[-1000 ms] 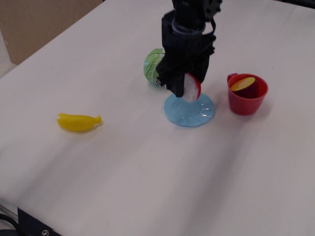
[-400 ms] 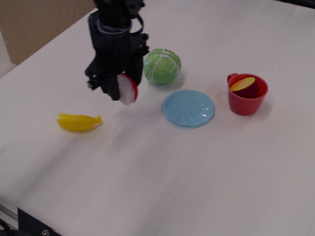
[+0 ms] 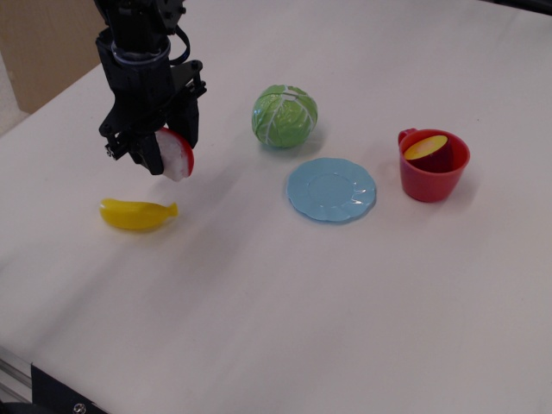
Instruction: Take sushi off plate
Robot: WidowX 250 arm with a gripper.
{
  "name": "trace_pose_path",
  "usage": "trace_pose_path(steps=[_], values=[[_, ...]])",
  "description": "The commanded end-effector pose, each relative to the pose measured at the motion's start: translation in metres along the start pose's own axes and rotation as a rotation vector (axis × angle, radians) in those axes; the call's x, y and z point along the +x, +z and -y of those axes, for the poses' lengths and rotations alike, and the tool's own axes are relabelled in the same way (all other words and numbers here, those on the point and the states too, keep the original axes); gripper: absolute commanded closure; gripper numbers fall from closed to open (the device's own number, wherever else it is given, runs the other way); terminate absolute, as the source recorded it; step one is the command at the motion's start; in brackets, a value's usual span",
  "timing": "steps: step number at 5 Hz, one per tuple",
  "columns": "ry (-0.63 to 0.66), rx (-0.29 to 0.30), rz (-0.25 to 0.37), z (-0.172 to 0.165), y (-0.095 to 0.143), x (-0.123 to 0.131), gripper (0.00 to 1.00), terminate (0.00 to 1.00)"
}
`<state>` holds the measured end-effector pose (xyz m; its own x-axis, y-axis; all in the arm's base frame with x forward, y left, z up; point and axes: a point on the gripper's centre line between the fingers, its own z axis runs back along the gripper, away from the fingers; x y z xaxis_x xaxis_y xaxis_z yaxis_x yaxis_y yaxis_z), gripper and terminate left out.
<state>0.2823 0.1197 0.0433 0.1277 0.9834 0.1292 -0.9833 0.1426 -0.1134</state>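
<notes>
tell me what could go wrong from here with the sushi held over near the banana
1. The sushi is pinched only at its edge by the gripper, most of it sticking out past the fingers, so it may slip or drop early.
2. The yellow banana toy lies just below; lowering here could land on it or knock it aside.

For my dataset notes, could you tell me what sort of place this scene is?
Likely a lab tabletop for toy-food practice: a plain white table holding a plastic cabbage, a blue plate and a red cup, with a robot gripper gripping toy sushi.
</notes>
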Motion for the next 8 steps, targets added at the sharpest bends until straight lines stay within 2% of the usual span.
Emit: trace_pose_path(steps=[1,2,3,4,5,6,7,8], values=[[0.009,-0.026,-0.028,0.003,-0.015,0.024,1.0,0.0],[0.025,-0.059,-0.067,0.001,-0.016,0.024,0.0,0.0],[0.027,-0.061,-0.063,0.001,-0.01,0.022,0.0,0.0],[0.031,-0.061,-0.056,0.002,0.007,0.02,0.0,0.0],[0.041,-0.087,-0.003,0.005,0.038,0.016,0.0,0.0],[-0.014,-0.132,0.052,0.003,0.065,0.012,0.0,0.0],[-0.014,-0.132,0.052,0.003,0.065,0.012,0.0,0.0],[-0.014,-0.132,0.052,0.003,0.065,0.012,0.0,1.0]])
